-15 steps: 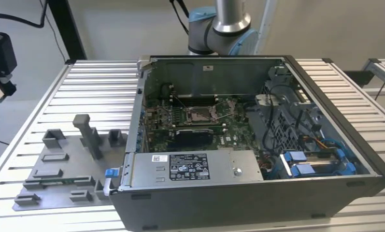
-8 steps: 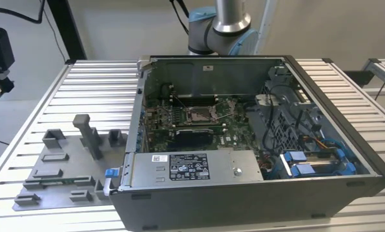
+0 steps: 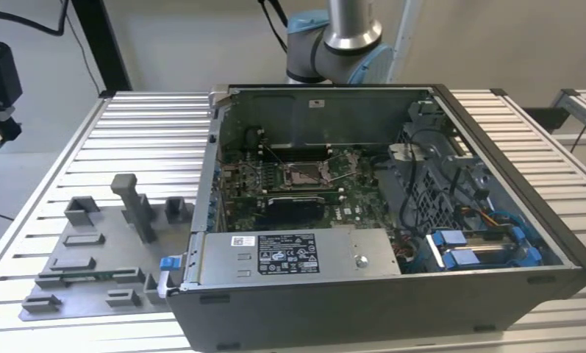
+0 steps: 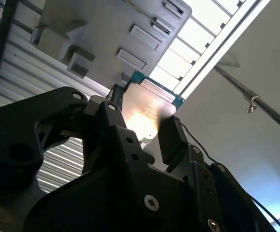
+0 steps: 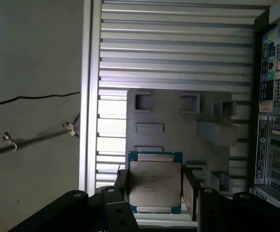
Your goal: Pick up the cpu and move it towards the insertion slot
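My jaws are clamped on the cpu [image 5: 155, 181], gripping it by two opposite edges with its silvery lid facing the first wrist view. The second wrist view shows the cpu [image 4: 147, 108] between the black fingers [image 4: 171, 137]. I judge it is lifted clear of the grey fixture plate [image 5: 173, 121] on the ribbed surface [image 5: 178, 48]. The insertion slot [image 3: 304, 175] lies inside the open computer case [image 3: 391, 294], towards the exterior view's right of the fixture plate [image 3: 87, 257].

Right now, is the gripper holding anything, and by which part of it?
Yes. The gripper holds the cpu above the grey fixture plate, clamped by two opposite side edges, with one finger on each.
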You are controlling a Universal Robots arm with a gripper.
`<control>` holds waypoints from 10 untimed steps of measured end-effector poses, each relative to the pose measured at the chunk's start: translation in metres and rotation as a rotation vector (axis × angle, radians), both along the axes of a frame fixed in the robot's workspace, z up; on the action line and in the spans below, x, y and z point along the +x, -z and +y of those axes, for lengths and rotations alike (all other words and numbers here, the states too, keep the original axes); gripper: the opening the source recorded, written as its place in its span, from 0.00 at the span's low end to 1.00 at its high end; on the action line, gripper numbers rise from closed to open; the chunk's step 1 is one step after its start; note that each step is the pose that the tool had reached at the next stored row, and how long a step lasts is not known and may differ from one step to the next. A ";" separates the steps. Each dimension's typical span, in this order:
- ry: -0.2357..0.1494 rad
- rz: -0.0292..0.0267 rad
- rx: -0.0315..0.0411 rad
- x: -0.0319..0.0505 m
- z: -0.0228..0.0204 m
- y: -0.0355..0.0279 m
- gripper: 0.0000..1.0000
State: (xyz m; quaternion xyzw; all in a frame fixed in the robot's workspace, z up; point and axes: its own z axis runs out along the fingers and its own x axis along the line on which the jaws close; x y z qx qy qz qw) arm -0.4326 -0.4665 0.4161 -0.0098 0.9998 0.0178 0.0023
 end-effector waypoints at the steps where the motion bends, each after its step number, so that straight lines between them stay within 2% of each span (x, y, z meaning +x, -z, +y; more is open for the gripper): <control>1: 0.000 0.0003 -0.0002 0.0011 0.0000 -0.0001 0.00; 10: 0.000 -0.0001 0.0001 0.0264 -0.0001 0.0001 0.00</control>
